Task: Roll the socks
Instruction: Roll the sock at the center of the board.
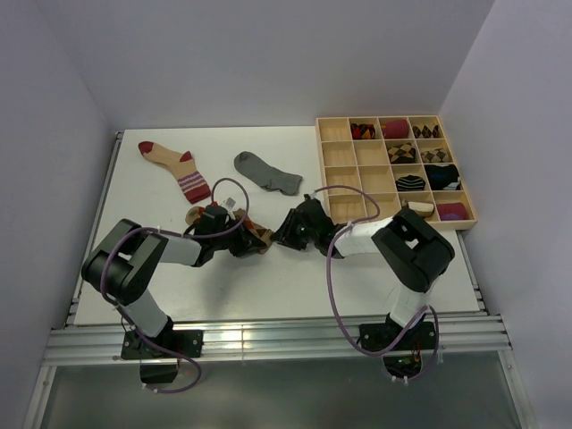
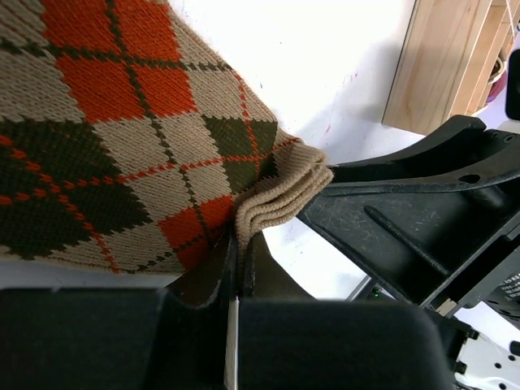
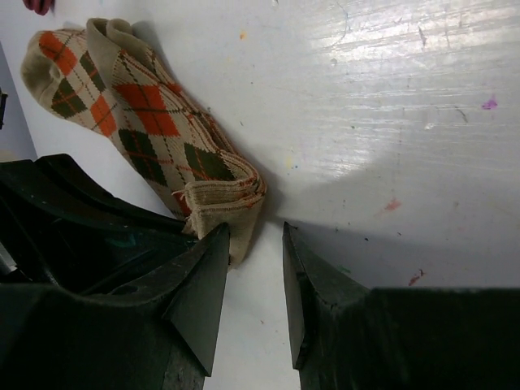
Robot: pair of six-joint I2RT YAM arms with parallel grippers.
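Beige sock [image 1: 172, 166] lies flat near the far-left corner of the counter [image 1: 268, 290]. Grey sock [image 1: 266, 172] lies flat by the far edge, about mid-width. Neither is rolled yet.

Argyle sock [image 3: 154, 122] is the one in work, mid-counter, with its ribbed end doubled over into a short fold.

Left end effector [image 2: 238, 249] looks clenched on the argyle sock just behind that fold: jaws almost together, knit between them.

Right end effector [image 3: 253, 233] is released, jaws apart, tips right at the folded end and close beside the left one.

My read: this is the very start of the roll.
- Right should take the full thickness of the fold, not just the top layer.
- It should close before left lets go, or the fold likely springs flat.
- Then turn toward the other end, keeping the roll tight and square to the sock.
- The fingers are crowded, so a clash is a risk.

Wooden tray [image 1: 319, 179] sits at the far-right corner, well apart.
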